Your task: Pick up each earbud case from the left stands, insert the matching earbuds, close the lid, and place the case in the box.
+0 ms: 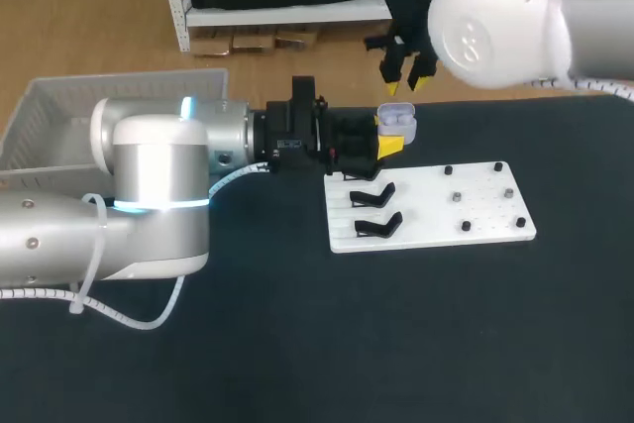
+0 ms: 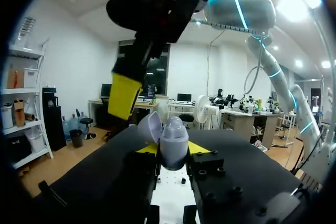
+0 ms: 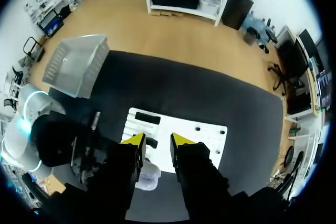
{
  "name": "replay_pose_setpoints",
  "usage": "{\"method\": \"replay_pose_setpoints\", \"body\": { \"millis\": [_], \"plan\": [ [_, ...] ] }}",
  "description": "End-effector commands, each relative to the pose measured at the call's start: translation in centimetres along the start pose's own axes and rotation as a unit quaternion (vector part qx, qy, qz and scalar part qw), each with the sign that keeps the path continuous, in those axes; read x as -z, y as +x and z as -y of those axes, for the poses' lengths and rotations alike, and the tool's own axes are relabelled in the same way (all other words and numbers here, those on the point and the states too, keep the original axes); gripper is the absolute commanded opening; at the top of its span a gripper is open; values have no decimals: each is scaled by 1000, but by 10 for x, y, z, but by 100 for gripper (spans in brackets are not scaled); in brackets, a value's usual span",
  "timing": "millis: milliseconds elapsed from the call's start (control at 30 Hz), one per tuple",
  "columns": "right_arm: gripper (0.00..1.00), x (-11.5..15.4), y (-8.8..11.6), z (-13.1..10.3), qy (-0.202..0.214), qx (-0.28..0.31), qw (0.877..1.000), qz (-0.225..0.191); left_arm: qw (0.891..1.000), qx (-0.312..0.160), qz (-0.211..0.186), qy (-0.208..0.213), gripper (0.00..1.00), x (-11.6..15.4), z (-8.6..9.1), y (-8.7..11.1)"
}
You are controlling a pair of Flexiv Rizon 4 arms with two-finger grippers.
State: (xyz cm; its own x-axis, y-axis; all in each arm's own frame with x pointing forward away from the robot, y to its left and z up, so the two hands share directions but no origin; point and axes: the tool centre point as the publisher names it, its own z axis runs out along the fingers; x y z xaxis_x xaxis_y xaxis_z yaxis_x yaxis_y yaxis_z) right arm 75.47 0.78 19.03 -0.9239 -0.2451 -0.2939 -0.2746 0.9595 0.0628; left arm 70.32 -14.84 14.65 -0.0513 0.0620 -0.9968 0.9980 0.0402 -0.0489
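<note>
Two grippers, head view: my left gripper (image 1: 388, 143) is clamped on the earbud case (image 1: 397, 120), whose lid stands open. My right gripper (image 1: 407, 74) hangs just to the far side of it with a narrow gap between its fingers, gripping nothing.
Case place, head view: held up off the table (image 1: 396, 344), by the far edge of the white board (image 1: 436, 207) and near the table's far edge.
Board, head view: three black stands (image 1: 374, 193) sit on its left end and small pegs (image 1: 466, 227) on its right part.
Box, head view: the box (image 1: 50, 121) sits at the far left, well apart from both grippers.
Grip, left wrist view: my yellow fingertips (image 2: 201, 148) press the earbud case (image 2: 172, 139) from both sides.
Clearance, left wrist view: one yellow finger of my right gripper hangs above and beside the open lid, with a gap between them.
Grip, right wrist view: my right gripper (image 3: 157, 140) has its tips slightly apart with nothing between them.
Below the tips, right wrist view: the earbud case (image 3: 147, 174) lies under them, with the white board (image 3: 210, 137) beneath.
Edges, right wrist view: the box (image 3: 73, 66) is at the table's far left corner, well apart from my fingers.
</note>
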Motion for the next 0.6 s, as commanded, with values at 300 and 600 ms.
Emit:
{"method": "replay_pose_setpoints", "body": {
  "millis": [300,600],
  "plan": [
    [29,-1,24,2,-2,-11,1000,-25,1000,-2,4,-3,0,0,1,1],
    [29,1,38,-4,-16,-22,999,-29,1000,-2,4,-3,0,0,1,1]
  ]
}}
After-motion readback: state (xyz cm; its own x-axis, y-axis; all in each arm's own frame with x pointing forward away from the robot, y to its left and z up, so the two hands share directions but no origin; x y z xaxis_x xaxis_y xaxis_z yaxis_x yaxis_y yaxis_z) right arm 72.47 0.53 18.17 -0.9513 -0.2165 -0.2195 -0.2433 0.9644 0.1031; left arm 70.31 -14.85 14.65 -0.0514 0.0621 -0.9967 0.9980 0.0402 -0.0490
